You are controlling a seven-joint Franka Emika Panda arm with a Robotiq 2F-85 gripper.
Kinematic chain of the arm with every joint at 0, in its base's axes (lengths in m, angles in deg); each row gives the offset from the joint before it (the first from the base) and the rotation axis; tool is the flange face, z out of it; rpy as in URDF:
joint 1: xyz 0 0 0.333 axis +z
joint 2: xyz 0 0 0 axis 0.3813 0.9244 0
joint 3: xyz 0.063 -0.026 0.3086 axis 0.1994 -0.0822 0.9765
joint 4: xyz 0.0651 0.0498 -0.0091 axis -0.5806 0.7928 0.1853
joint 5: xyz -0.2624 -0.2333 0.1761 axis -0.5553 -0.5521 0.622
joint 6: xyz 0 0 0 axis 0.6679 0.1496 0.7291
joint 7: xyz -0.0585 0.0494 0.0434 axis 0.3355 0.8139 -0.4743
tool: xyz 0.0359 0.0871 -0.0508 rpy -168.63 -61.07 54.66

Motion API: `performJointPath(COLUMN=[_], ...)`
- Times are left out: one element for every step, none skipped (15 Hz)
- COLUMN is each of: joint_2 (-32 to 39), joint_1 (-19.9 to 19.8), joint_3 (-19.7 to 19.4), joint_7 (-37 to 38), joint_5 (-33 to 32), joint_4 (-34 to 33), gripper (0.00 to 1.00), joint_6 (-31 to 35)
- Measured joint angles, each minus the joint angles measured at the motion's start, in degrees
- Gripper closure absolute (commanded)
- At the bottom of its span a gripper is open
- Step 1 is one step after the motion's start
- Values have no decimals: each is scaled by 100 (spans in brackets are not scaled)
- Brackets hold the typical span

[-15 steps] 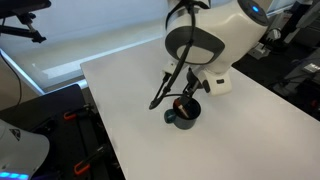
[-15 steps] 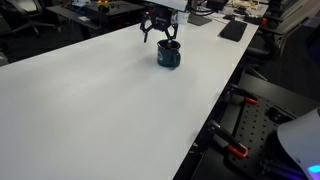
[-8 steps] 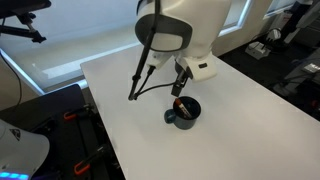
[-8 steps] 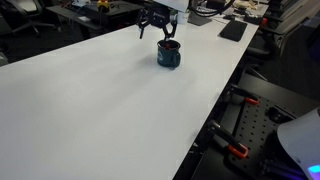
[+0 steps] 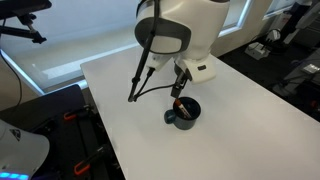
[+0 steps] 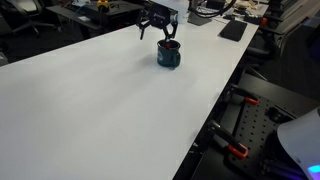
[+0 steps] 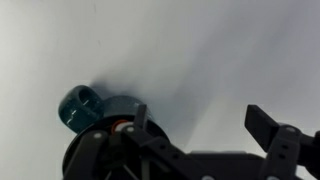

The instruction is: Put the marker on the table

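A dark teal mug point(image 5: 183, 113) point(image 6: 169, 56) stands on the white table point(image 5: 150, 150) point(image 6: 90, 110). The marker stands inside it, and its red-orange end point(image 5: 179, 101) point(image 6: 170, 44) pokes above the rim. My gripper point(image 5: 180, 86) point(image 6: 160, 30) hangs open just above the mug, holding nothing. In the wrist view the mug point(image 7: 85, 108) lies at the lower left, partly hidden behind the left finger point(image 7: 140, 118). The gripper point(image 7: 200, 125) spreads wide over bare table there, and an orange speck by the mug point(image 7: 122, 125) may be the marker.
Desks with clutter point(image 6: 100, 8) stand beyond the table's far edge, and what looks like a keyboard lies on the table's far part. Black frames with orange clamps sit below the table edge point(image 6: 235, 150) point(image 5: 75, 125). A black cable point(image 5: 145, 85) loops from the arm over the table.
Over the last second the arm lifted and shifted slightly sideways with its jaws still open. The marker stayed in the mug. Nothing has moved in the last half second.
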Motion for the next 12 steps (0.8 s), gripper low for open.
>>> performJointPath(joint_2=[0,5,6,-6,-31,-85,-168,-266,-374,-488,-597,-651], joint_1=[1,1,1,14,40,76,124,176,236,298,343,351], joint_3=[0,0,0,4,12,34,63,100,136,167,206,237], joint_7=[0,0,0,0,0,-1,-1,-1,0,0,0,5], joint_5=[0,0,0,-1,-5,-7,-8,-8,-8,-7,-7,-7], joint_4=[-1,-1,3,18,45,110,213,338,479,627,767,828], gripper=[0,0,0,0,0,0,0,0,0,0,0,0], joint_6=[0,0,3,46,124,255,422,612,808,998,1162,1191])
